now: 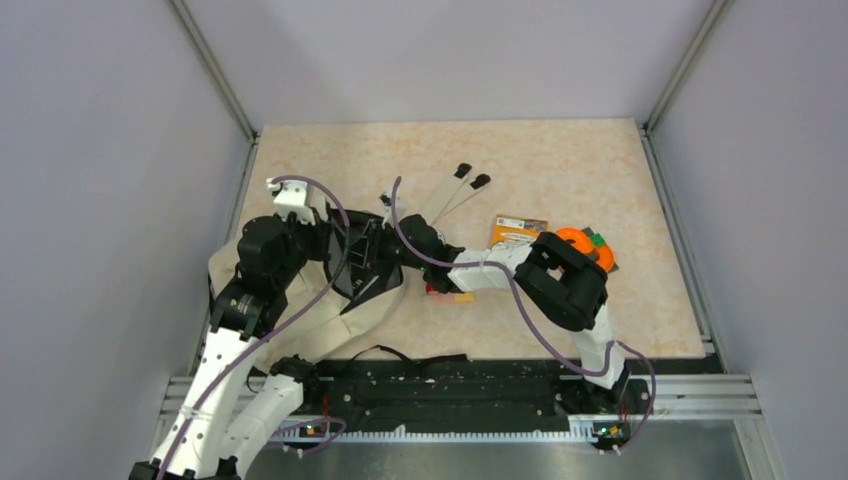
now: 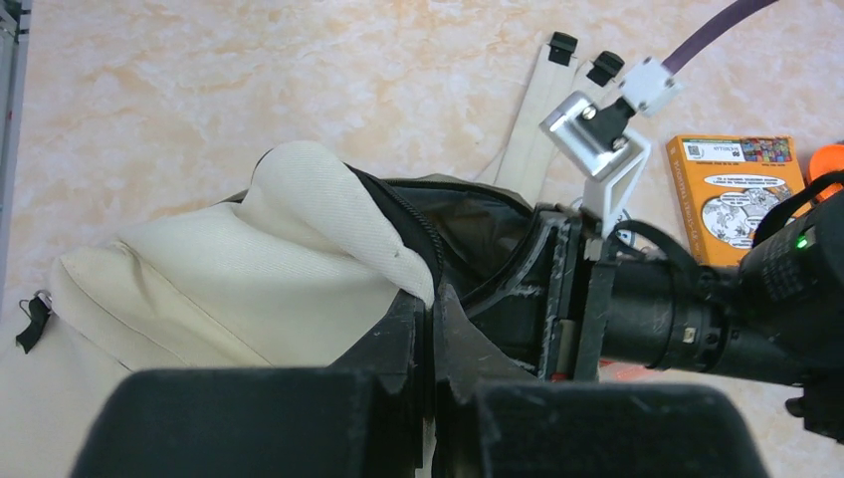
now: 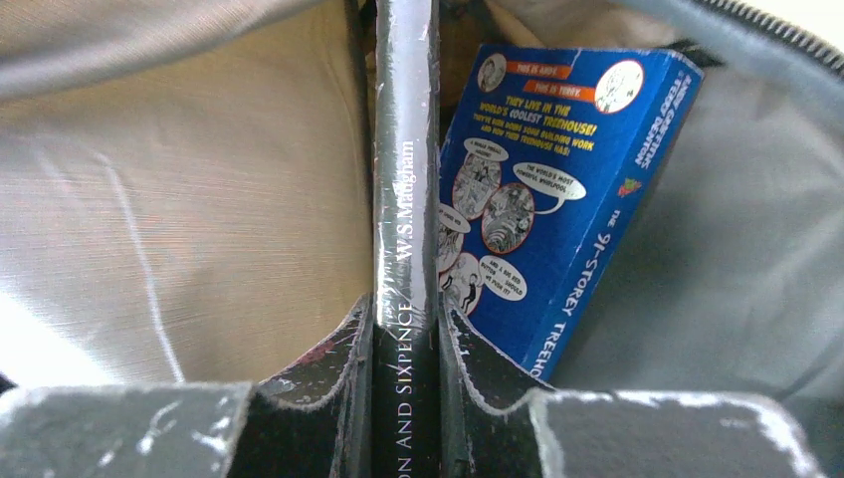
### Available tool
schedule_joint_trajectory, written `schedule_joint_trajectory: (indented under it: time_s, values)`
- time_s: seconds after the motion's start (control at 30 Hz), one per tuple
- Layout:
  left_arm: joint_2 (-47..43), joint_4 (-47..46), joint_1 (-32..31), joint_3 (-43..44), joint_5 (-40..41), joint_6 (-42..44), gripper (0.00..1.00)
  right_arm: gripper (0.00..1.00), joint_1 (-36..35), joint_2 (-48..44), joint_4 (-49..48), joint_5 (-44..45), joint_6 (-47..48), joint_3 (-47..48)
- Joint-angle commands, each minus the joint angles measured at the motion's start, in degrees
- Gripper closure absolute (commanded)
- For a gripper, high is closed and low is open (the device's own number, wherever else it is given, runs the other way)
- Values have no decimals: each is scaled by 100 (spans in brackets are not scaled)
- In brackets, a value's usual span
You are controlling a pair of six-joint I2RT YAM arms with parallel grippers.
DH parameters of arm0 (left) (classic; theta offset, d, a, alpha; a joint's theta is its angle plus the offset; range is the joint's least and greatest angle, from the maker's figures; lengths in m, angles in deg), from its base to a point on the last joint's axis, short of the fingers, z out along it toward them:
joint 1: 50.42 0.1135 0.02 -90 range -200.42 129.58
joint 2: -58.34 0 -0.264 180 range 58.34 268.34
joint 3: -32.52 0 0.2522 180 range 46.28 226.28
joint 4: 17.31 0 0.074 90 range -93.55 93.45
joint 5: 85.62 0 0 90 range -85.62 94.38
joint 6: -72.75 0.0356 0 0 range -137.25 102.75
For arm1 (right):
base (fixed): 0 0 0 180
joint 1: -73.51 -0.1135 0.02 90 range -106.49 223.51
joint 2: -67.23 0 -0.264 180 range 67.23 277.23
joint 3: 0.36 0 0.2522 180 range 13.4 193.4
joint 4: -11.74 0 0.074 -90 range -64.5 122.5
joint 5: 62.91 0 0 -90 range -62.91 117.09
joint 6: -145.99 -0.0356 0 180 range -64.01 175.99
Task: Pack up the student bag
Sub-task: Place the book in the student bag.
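Mouth of large cream canvas student bag [image 1: 370, 315], lying left on counter [image 1: 580, 170], open rightward. Left tool [image 2: 433, 299] pinched shut on rim. Right tool [image 3: 406, 329] inside mouth, clamped on slim black paperback [image 3: 405, 149], long axis pointing deeper, just beside blue paperback [image 3: 557, 179].

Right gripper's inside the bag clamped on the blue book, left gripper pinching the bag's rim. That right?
Not quite: the right gripper is clamped on the dark Maugham book, not the blue book, which is beside it, ungripped. The right wrist view shows this. The rest holds: it is inside the student bag, and the left gripper pinches the rim.
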Motion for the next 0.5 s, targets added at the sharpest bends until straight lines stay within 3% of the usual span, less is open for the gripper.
schedule_joint_trajectory:
  time_s: [0.0, 0.4, 0.47]
  values:
    - [-155, -599, -18, 45, -313, 1, 100, 100, -197, 229, -1405, 328, -391, 534]
    - [-180, -590, -16, 52, -194, -2, 100, 100, -298, 1457, -435, -72, -139, 1658]
    - [-185, -582, -18, 54, -172, -4, 100, 93, -358, 1464, -283, 13, 66, 1693]
